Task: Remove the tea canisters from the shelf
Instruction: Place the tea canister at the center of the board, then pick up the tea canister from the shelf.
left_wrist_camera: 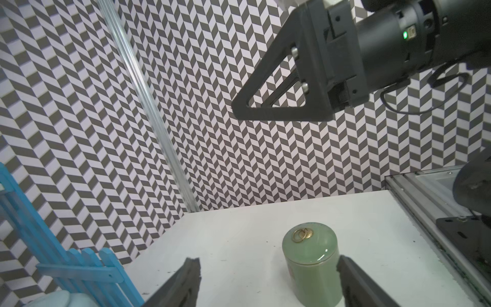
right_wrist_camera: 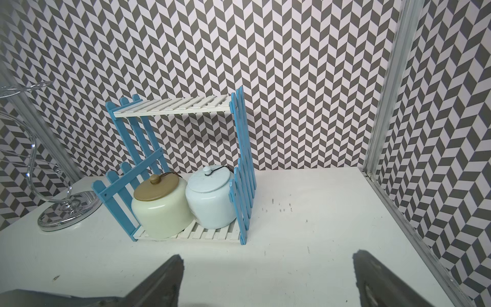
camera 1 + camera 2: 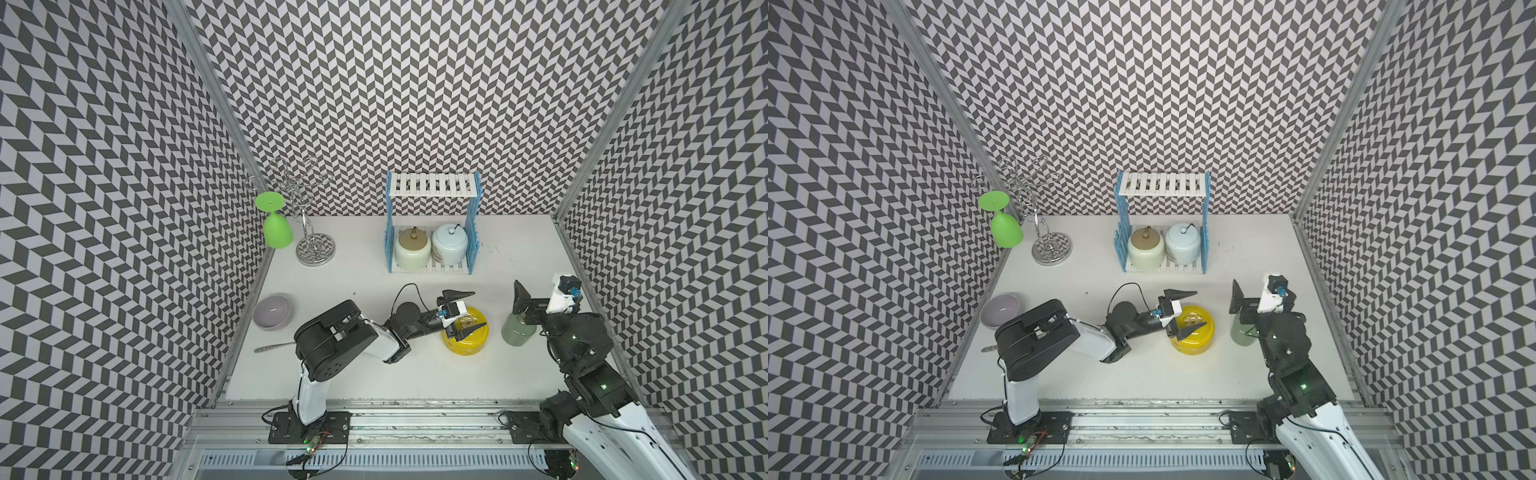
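Note:
The shelf (image 3: 432, 185) (image 3: 1163, 185) (image 2: 172, 105) stands at the back middle, and its top board is bare. On its lower board sit a cream tea canister with a brown lid (image 3: 412, 251) (image 2: 162, 210) and a pale blue one (image 3: 449, 245) (image 2: 210, 202). A yellow canister (image 3: 467, 340) (image 3: 1194, 336) rests on the table. My left gripper (image 3: 467, 312) (image 1: 268, 260) hovers open over its lid, holding nothing. The sage green canister (image 3: 515, 332) (image 1: 310, 265) stands on the table to the right. Above it, my right gripper (image 3: 523, 309) (image 2: 268, 256) is open and empty.
A bright green goblet (image 3: 276, 230) hangs upside down from a chrome wire stand (image 3: 313, 245) at the back left. A grey-lilac bowl (image 3: 272, 311) and a spoon (image 3: 272, 347) lie by the left wall. Patterned walls close three sides, and a metal rail (image 3: 415, 405) runs along the front.

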You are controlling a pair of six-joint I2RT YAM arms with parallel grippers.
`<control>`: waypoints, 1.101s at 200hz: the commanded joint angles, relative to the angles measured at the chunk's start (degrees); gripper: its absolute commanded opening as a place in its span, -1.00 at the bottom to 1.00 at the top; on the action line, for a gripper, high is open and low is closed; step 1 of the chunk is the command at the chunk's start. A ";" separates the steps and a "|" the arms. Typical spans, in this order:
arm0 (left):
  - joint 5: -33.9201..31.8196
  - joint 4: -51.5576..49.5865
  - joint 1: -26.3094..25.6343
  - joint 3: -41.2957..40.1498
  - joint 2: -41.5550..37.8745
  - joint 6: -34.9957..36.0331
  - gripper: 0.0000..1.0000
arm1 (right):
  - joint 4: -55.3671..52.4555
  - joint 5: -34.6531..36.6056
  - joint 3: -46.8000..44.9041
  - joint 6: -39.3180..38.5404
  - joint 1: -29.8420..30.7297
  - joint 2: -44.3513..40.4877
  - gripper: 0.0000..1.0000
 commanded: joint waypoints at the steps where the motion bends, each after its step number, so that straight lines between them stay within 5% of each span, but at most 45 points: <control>1: -1.92 1.10 -0.65 -2.21 -4.02 0.42 0.89 | 3.18 -0.81 -0.33 0.16 -0.24 -0.25 0.99; 155: -9.53 -26.74 0.97 -10.33 -28.80 7.71 1.00 | 2.35 -1.91 -0.24 1.66 -0.26 2.83 0.99; 220: -0.10 -35.65 10.48 -11.98 -36.45 6.02 1.00 | 1.86 -2.24 0.41 5.52 -0.29 4.13 0.99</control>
